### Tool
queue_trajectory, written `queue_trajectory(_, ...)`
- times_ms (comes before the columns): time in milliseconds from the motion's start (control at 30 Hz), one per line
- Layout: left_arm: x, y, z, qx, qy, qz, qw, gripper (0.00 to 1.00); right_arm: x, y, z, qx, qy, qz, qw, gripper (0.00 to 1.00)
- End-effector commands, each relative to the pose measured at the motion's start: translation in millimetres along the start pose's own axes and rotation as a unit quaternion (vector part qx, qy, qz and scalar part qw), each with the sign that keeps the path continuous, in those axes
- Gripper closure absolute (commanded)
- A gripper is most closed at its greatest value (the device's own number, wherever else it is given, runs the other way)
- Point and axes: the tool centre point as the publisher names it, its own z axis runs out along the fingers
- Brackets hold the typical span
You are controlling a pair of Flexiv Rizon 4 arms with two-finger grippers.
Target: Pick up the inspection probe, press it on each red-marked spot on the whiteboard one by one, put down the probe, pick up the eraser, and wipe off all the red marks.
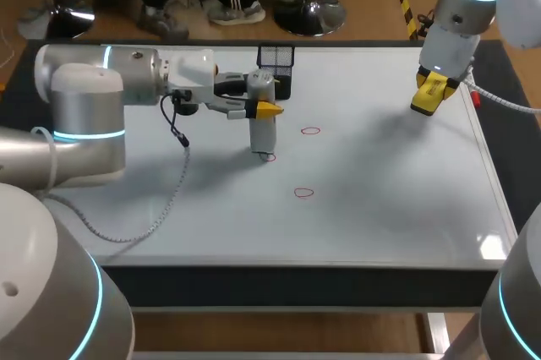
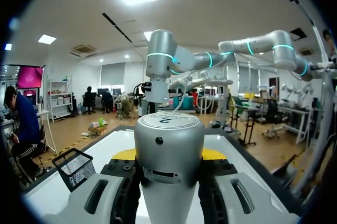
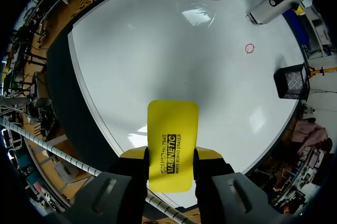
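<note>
— While the left gripper clamps the one probe upright, how many red marks?
— Three on the whiteboard, one at its tip. The right gripper is clamped on the single eraser, over the board's right side. One basket too.

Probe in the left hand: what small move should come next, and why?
Probably shift the probe a little right and press it on the red mark at its tip, assuming it is unpressed. The left hand holds the probe upright with its tip just short of one red mark; the far mark and the near red mark lie uncovered to its right.
</note>
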Motion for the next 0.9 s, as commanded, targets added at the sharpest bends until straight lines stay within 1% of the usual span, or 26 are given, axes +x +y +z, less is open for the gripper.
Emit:
queue_trajectory(33, -3.9, 6.4, 3.1, 0.004, 0.009, 0.000, 1.000, 1.00, 0.4, -0.5, -1.0, 0.001, 0.002, -0.001, 1.000, 1.00)
queue_trajectory(633, 1.5, 14.7, 5.2, 0.006, 0.015, 0.003, 1.000, 1.00, 0.4, -0.5, -1.0, 0.001, 0.002, -0.001, 1.000, 1.00)
queue_trajectory(900, 1.8, 13.6, 4.8, 0.005, 0.015, 0.006, 1.000, 1.00, 0.4, -0.5, -1.0, 0.001, 0.002, -0.001, 1.000, 1.00)
